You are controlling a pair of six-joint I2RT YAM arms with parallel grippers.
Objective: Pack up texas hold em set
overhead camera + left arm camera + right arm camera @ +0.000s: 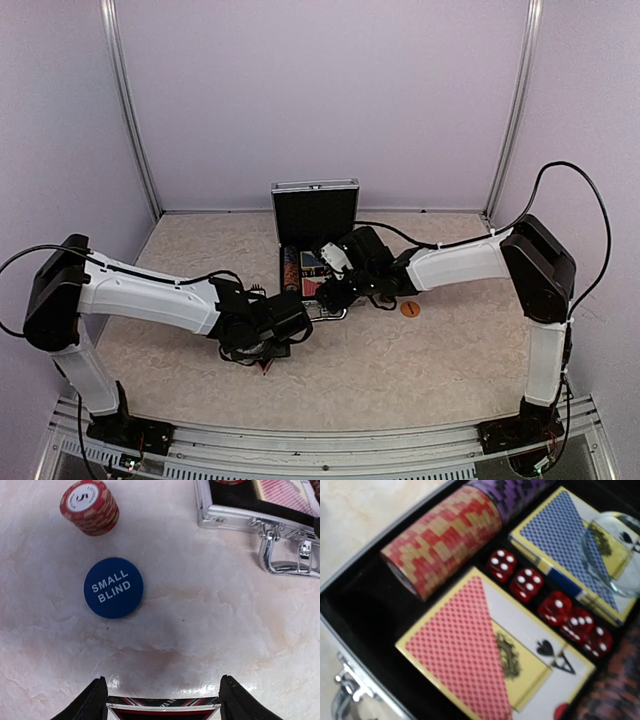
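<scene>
Button is blue, dice and triangle red

The case sits mid-worktop, nearer the far edge, its lid raised behind. Inside, dice lie in a row between one card deck and the other deck, with chips alongside. Outside, a chip stack stands near the small-blind button. A second button lies right of the case.

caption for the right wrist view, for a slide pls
Open case holding a row of red-and-tan chips, a red card deck, a blue card deck and five red dice between the decks.
</scene>
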